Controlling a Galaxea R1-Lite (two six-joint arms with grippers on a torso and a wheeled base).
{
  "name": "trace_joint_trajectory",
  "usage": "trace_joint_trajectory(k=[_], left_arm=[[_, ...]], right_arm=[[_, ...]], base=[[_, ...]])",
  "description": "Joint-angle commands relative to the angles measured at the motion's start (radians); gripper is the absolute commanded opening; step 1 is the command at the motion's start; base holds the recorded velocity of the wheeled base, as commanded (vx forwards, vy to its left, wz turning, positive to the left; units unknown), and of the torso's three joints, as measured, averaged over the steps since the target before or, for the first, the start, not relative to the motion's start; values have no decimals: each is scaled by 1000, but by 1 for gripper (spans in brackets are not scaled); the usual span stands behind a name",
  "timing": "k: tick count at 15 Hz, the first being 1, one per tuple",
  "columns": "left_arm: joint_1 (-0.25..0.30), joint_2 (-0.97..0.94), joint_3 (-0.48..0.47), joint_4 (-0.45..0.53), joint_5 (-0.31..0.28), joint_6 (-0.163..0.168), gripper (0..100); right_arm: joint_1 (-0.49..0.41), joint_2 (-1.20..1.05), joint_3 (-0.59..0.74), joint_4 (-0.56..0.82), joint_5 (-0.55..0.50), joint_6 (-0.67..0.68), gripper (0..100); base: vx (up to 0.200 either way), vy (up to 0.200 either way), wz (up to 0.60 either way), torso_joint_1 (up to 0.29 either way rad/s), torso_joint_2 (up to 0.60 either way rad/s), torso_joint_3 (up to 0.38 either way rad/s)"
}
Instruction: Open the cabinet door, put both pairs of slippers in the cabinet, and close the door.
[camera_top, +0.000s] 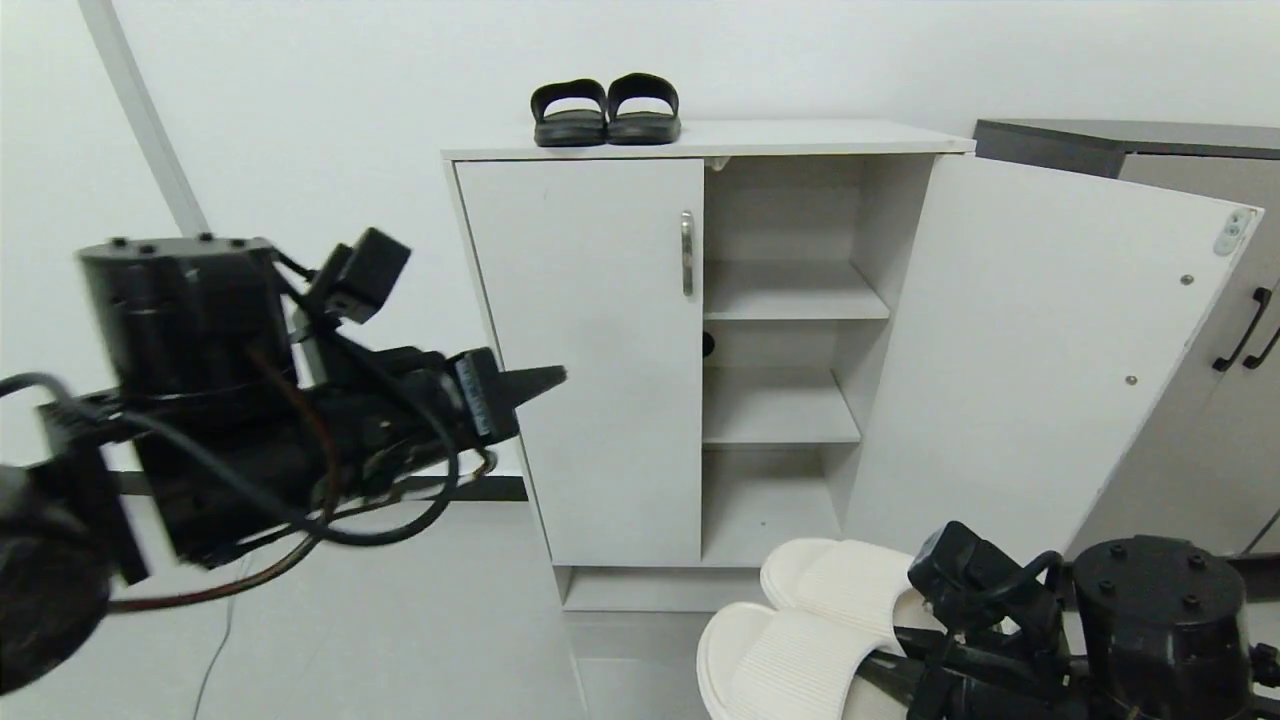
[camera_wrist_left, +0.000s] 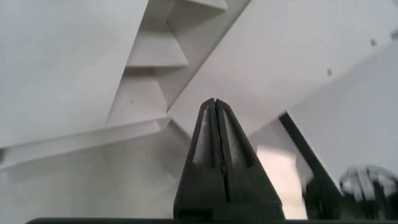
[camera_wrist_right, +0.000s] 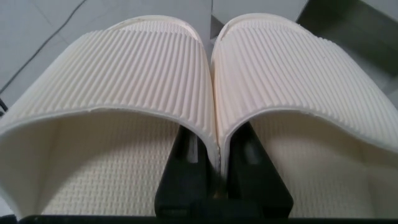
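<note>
White slippers (camera_wrist_right: 149, 74), inner strap edges pinched between right jaws; left jaws closed, empty.

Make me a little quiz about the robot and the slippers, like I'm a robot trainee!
1. True or false: the black slippers are inside the cabinet.
2. Which end effector grips the white slippers: A) left, B) right?
3. Fill in: the cabinet's right door is ____.

Key: 1 false, they sit on top of it. 2 B, the right end effector pinches their straps together. 3 open.
</note>
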Motion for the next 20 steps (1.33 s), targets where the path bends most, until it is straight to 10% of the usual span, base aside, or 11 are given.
trace_joint_trajectory(k=[1, 3, 7, 10, 16, 20], left_arm=[[22, -279, 197, 5, 6, 11, 0], [20, -522, 321, 101, 187, 111, 0], [53, -823, 376, 347, 343, 186, 0], [198, -1019, 464, 451, 358, 292, 0], [407, -1317, 605, 630, 395, 356, 0], [499, -1380, 720, 574, 438, 381, 0]], right_arm=[[0, 6, 2, -3, -1, -1, 0], [-2, 9, 5, -23, -3, -2, 0], [-14, 38, -13, -32, -4, 4, 0], [-25, 108, -73, -60, -64, 61, 0], [-46, 345, -294, -166, -415, 180, 0], [-48, 354, -292, -182, -420, 177, 0]], base=[[0, 0, 0, 0, 0, 0], [0, 0, 0, 0, 0, 0], [0, 0, 0, 0, 0, 0], [0, 0, 0, 0, 0, 0], [0, 0, 0, 0, 0, 0], [0, 0, 0, 0, 0, 0]])
